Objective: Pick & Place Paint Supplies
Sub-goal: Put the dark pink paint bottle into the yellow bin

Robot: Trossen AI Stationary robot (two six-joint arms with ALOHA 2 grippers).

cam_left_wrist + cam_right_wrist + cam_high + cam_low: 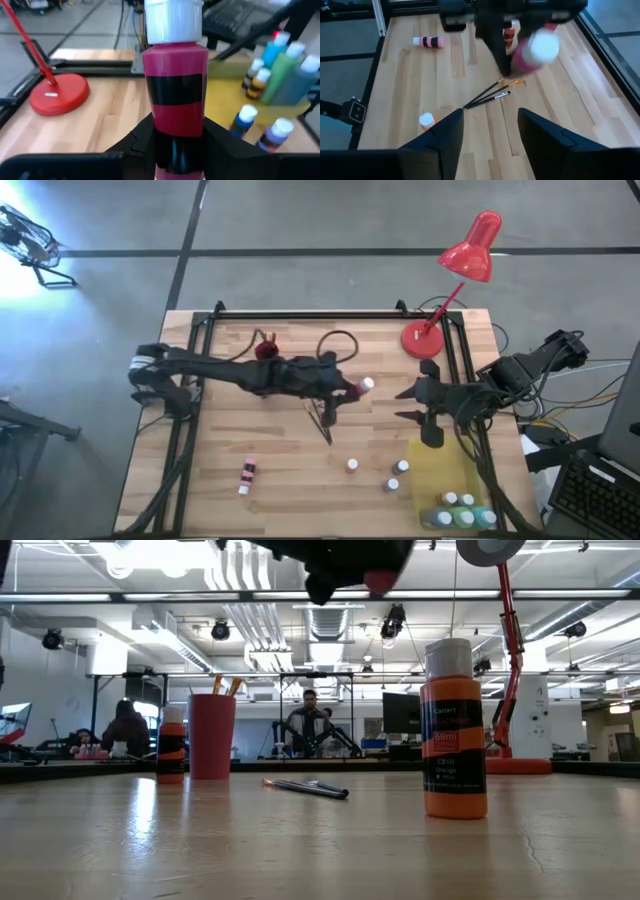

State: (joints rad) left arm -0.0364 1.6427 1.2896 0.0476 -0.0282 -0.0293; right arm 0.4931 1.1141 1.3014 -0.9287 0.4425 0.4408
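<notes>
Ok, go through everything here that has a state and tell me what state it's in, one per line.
Left gripper: shut on the magenta bottle, held above the table, cap on.
Right gripper: open, empty.
Pink bottle: lying on its side.
Orange bottle: upright, capped.
Brushes: lying flat on the table.
Tray: holds upright capped bottles.
Lamp: upright; lit or not, can't tell.
</notes>
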